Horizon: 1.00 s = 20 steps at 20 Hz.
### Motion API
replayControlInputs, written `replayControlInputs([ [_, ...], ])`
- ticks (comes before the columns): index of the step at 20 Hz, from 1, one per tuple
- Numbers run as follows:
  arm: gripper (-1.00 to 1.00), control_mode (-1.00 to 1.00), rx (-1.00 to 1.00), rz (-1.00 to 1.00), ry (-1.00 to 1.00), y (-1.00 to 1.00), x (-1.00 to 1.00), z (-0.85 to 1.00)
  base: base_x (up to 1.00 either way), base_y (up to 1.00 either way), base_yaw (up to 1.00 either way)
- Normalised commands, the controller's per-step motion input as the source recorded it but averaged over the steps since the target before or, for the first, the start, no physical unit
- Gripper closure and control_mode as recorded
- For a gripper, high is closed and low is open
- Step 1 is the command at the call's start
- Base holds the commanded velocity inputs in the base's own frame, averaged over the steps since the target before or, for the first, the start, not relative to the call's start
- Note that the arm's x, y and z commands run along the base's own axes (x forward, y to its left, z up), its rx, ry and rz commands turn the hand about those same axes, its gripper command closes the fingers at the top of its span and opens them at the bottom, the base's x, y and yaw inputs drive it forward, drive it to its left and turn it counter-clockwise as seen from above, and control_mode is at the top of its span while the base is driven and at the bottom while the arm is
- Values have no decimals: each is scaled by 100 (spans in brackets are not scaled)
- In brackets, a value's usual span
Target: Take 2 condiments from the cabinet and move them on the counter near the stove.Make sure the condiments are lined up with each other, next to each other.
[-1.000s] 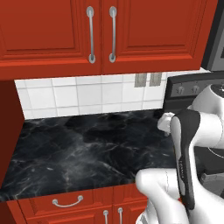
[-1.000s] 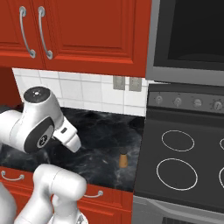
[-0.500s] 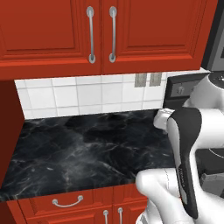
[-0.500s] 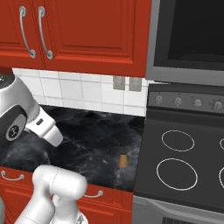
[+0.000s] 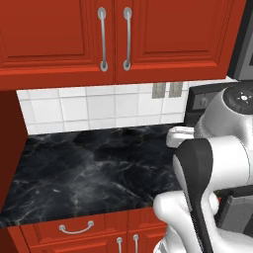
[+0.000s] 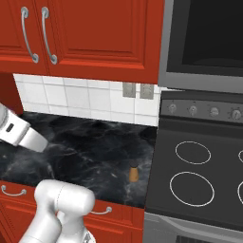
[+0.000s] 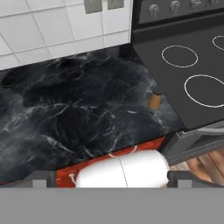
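Observation:
One small brown mill with a dark cap (image 6: 134,172) stands upright on the black marble counter (image 6: 85,152), close to the stove's (image 6: 199,166) left edge. In the hand view this mill (image 7: 154,99) is right of centre, far from my gripper (image 7: 113,180). The dark fingertips (image 7: 41,178) sit wide apart with nothing between them, so the gripper is open. The red wall cabinet (image 5: 118,39) has both doors closed, and its silver handles (image 5: 102,39) hang side by side. The mill with the pale grey top is hidden.
A grey microwave (image 6: 204,42) hangs above the stove. White tiles with an outlet (image 6: 135,90) back the counter. Red drawers (image 5: 74,230) run under the counter's front edge. My white arm (image 5: 212,168) crosses the right of the left base view.
My arm has swung left and away from the mill, towards the left edge of the right base view. The mill has stayed by the stove.

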Motion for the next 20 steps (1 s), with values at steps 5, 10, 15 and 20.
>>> replayControlInputs([
  [5, -100, -100, -1, 9, -21, 0, -27, 29, 0, 0, 0],
  [10, -100, -100, 0, 12, -14, 0, -23, 18, 0, 0, 0],
  [15, -100, -100, 0, 13, -3, 0, -15, 18, 0, 0, 0],
  [20, -100, -100, 0, 13, 2, 0, 0, 6, 0, 0, 0],
])
